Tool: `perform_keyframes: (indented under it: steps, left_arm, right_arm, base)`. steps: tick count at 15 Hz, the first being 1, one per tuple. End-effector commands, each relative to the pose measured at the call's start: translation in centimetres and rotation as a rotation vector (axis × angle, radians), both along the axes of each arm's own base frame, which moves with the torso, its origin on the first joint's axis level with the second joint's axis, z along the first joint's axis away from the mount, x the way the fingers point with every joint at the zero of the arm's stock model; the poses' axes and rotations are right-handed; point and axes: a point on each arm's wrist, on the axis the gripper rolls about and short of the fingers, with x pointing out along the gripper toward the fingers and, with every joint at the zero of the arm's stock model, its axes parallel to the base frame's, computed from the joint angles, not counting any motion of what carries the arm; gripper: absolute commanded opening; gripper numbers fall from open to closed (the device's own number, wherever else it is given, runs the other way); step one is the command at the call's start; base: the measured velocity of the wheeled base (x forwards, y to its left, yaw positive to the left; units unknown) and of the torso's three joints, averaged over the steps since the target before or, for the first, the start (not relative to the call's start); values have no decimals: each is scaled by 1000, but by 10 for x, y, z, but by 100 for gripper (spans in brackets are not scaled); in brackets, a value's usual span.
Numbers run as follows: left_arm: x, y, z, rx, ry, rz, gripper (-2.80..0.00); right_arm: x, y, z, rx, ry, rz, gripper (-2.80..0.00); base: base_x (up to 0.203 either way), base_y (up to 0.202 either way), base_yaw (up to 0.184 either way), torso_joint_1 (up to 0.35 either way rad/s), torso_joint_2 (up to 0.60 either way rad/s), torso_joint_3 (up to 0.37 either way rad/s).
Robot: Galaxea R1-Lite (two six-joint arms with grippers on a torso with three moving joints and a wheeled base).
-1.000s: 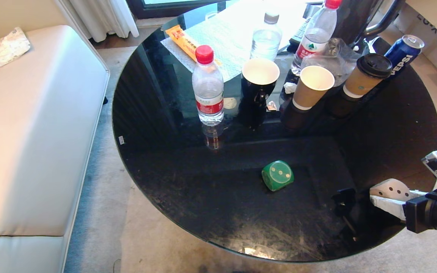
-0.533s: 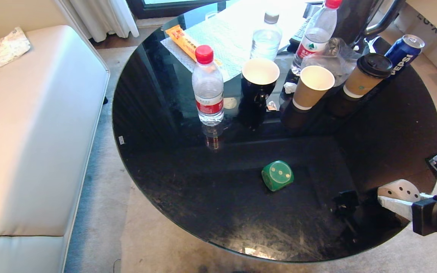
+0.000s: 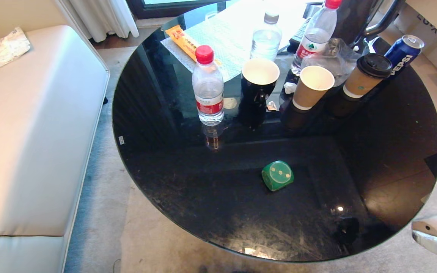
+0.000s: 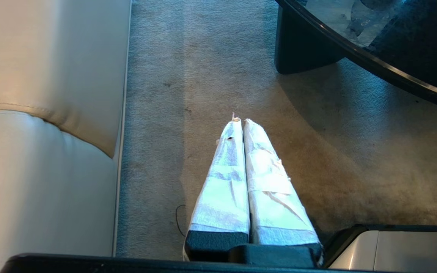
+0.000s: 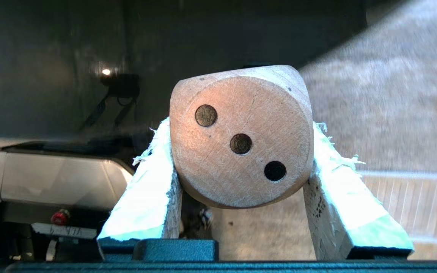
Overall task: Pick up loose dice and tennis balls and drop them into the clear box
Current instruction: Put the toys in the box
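R gripper (image 5: 241, 151) is clamped on the beige die (image 5: 241, 136), lower right corner of head view, off the table (image 3: 157, 113). L gripper (image 4: 241, 125) – pressed together, parked. Risk: rounded die squirts free – box in sight on the floor, right wrist view. Green die (image 3: 277, 175) waits mid-table.

We have the head cam high, looking steeply down on the round black worktop (image 3: 157, 159). Left wrist cam sits low, facing the carpet (image 4: 211, 68) between the sofa (image 4: 32, 113) and the worktop edge. Right wrist cam is tight on the beige die (image 5: 241, 136), sharing that worktop edge with head.
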Motion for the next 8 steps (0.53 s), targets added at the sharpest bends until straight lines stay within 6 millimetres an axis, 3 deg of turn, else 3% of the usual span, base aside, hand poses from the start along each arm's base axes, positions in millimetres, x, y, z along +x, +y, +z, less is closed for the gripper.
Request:
perform_keyframes:
  steps: [1,5,8]
  left_arm:
    - [0,0,0,0,-1,0,-280]
    - [0,0,0,0,1,0,-280]
    - [0,0,0,0,-1,0,-280]
  right_arm:
    - [-28,2,0,0,-89,-14,-280]
    - [-68,5,-33,33,-134,-46,-280]
    - [-86,5,-58,14,-185,-96,-280]
  base:
    - [0,0,0,0,0,0]
    - [0,0,0,0,0,0]
    - [0,0,0,0,0,0]
